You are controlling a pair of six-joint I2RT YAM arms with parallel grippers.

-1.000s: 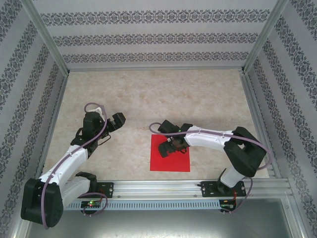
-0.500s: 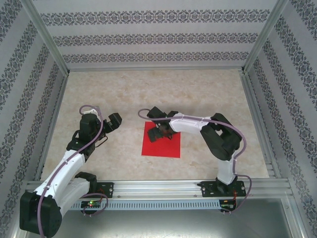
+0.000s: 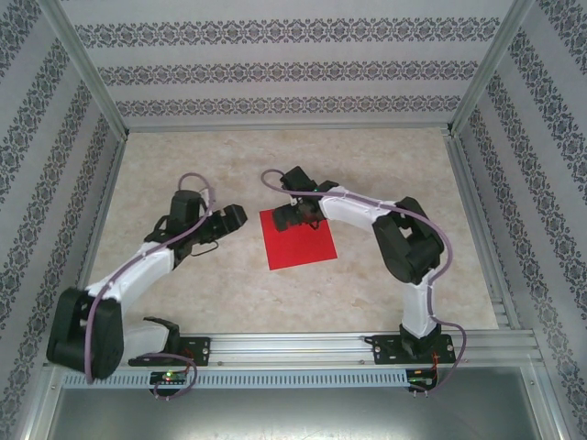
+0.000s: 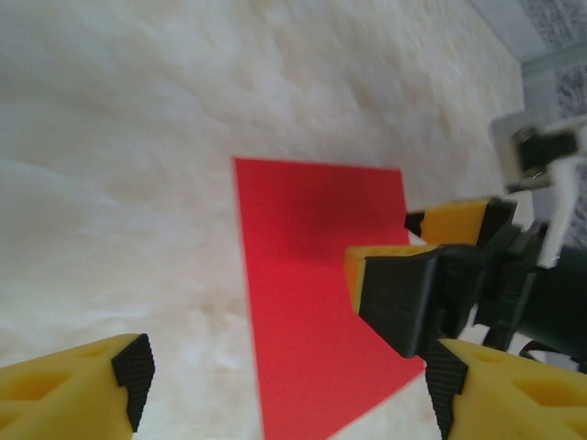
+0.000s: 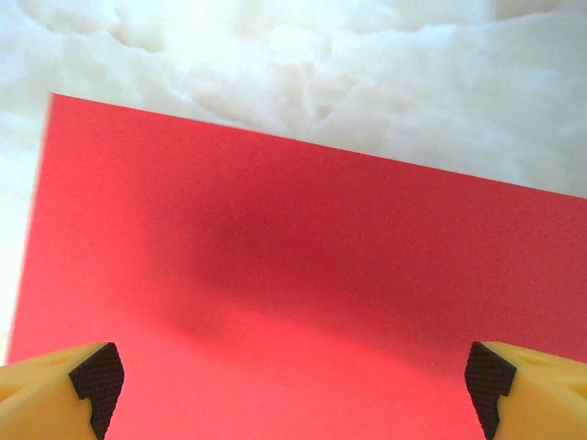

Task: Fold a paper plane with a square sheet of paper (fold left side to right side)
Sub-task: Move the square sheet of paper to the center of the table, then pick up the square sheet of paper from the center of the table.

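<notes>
Square sheet of paper (image 3: 298, 240) lies flat — bare table (image 3: 275, 165) around.

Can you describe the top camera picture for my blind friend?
A flat red square sheet of paper lies on a beige table. The right tool, open, is over its far edge; the left tool hovers just left of it.

No legible text anywhere, plain red square sheet of paper (image 3: 303, 246), wall bands (image 3: 293, 71) apparently ornamental pattern, not lettering
</notes>
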